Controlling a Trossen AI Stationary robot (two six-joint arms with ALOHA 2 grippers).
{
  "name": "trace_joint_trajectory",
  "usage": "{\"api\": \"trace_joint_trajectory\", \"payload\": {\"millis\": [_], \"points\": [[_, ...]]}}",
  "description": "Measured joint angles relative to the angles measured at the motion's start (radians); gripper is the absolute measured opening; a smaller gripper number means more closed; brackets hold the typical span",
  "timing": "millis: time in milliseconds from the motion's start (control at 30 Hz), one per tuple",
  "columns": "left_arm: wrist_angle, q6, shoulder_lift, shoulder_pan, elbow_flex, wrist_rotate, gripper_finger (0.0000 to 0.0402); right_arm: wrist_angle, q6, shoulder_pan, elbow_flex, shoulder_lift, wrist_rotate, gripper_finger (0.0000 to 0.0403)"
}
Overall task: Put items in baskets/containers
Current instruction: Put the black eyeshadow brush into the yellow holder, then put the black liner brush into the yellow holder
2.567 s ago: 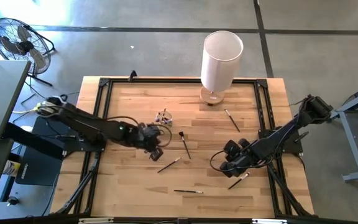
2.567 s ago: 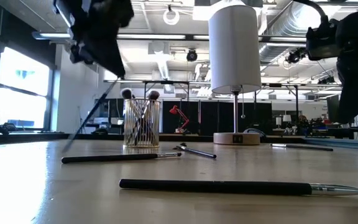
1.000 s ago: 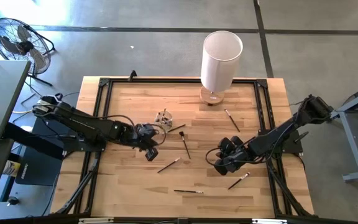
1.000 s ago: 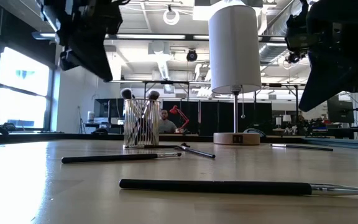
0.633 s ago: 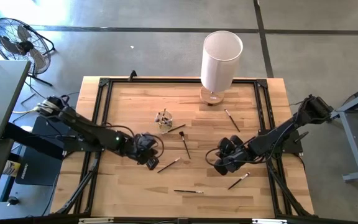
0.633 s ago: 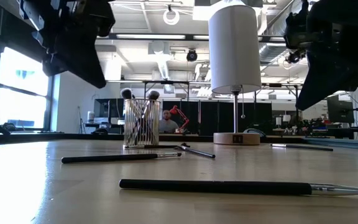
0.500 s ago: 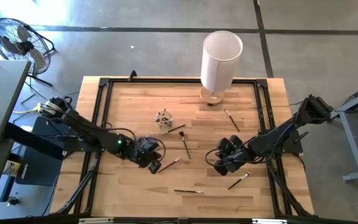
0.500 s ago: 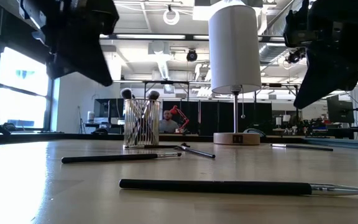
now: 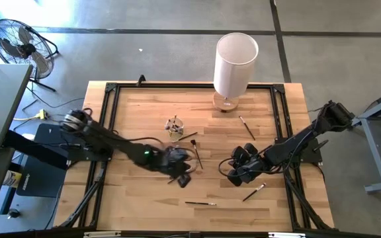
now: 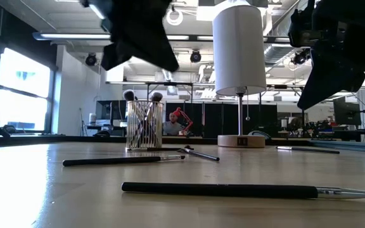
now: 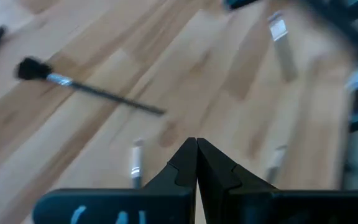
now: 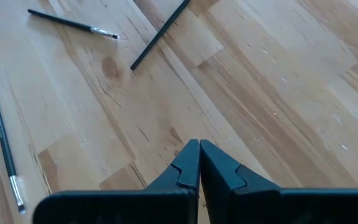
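Note:
The small clear glass cup [image 9: 174, 125] stands mid-table with several brushes upright in it [image 10: 144, 124]. More thin brushes lie flat on the wood: one [image 9: 188, 137] beside the cup, a dark-headed one [image 9: 196, 153], one [image 9: 247, 127] near the lamp, and two [image 9: 200, 203] [image 9: 253, 192] toward the near edge. My left gripper [image 9: 184, 179] hangs shut above the table's middle, over a black-handled brush with its silver ferrule [image 11: 135, 164] beside the fingertips [image 11: 191, 152]. My right gripper [image 9: 232, 176] hangs shut right of centre, above bare wood [image 12: 199, 147].
A tall white cylinder lamp [image 9: 235, 65] on a wooden base stands at the table's far edge. A black metal frame [image 9: 108, 99] runs around the tabletop. A floor fan [image 9: 15, 43] stands off the table at the far left.
My left gripper, still shut, has swung from just near-side of the cup toward the table's right and near edge, and now hangs over the black-handled brush in the middle. The cup has not moved, but a brush now lies beside it that was not there before.

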Motion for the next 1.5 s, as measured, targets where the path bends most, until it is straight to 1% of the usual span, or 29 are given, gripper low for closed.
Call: {"api": "trace_joint_trajectory", "payload": {"millis": [100, 167, 233, 367, 533, 633, 900, 1200, 1500], "points": [[-0.188, 0.004, 0.088, 0.041, 0.151, 0.031, 0.0001, -0.001, 0.000, 0.000, 0.000, 0.000, 0.000, 0.0007], [-0.306, 0.026, 0.129, 0.064, 0.227, 0.065, 0.0004, -0.005, 0.000, 0.000, 0.000, 0.000, -0.004, 0.0007], [-0.343, 0.072, 0.172, 0.087, 0.282, 0.123, 0.0011, -0.012, 0.000, 0.002, 0.000, 0.000, -0.008, 0.0007], [-0.345, 0.105, 0.232, 0.125, 0.327, 0.216, 0.0038, -0.024, 0.000, 0.002, 0.000, 0.000, -0.030, 0.0007], [-0.329, 0.105, 0.275, 0.172, 0.334, 0.271, 0.0078, -0.038, 0.000, 0.002, 0.000, 0.000, -0.050, 0.0007], [-0.333, 0.106, 0.307, 0.187, 0.330, 0.278, 0.0091, -0.047, 0.000, 0.002, 0.000, 0.000, -0.050, 0.0007], [-0.338, 0.138, 0.379, 0.189, 0.330, 0.301, 0.0094, -0.060, 0.000, 0.002, 0.000, 0.000, -0.050, 0.0007], [-0.329, 0.131, 0.381, 0.189, 0.331, 0.316, 0.0094, -0.063, -0.019, 0.003, 0.000, 0.000, -0.050, 0.0007], [-0.330, 0.114, 0.381, 0.162, 0.331, 0.287, 0.0094, -0.064, -0.019, 0.002, 0.000, 0.000, -0.050, 0.0007]]}}
